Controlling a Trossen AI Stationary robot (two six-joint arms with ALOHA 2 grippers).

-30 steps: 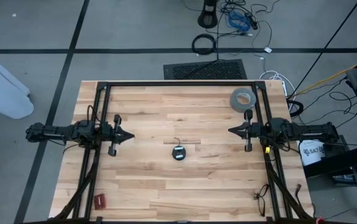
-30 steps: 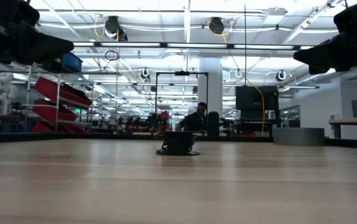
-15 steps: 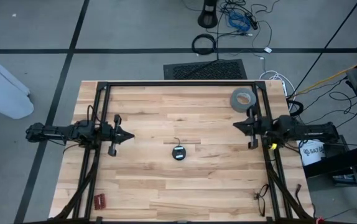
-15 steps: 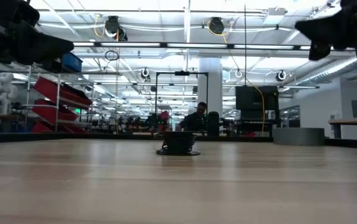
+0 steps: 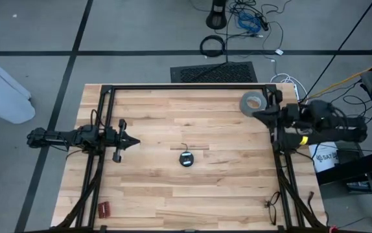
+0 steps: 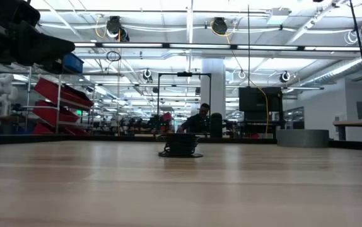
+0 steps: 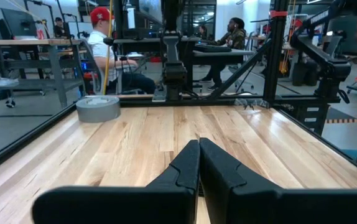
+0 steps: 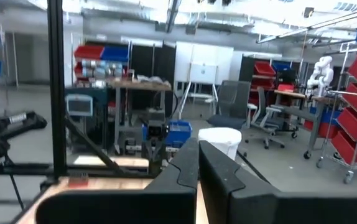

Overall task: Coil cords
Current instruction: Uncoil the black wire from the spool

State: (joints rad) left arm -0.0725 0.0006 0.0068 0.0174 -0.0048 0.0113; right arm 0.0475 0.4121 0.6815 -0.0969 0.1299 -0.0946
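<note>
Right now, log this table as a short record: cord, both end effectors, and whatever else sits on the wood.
cord: thin black wire, bundled at the table's middle, one short end trailing away
left end effector: shut, empty, above the table's left side, pointing toward the middle
right end effector: shut, empty, at the right frame rail beside the tape
grey tape roll: flat, far right corner
small red item: near left corner
contact with cord: none

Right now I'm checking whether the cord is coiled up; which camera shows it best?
The high view: the cord sits as a small dark bundle mid-table with one short end sticking out. The low view shows it only side-on as a dark heap. Neither wrist view shows it.
</note>
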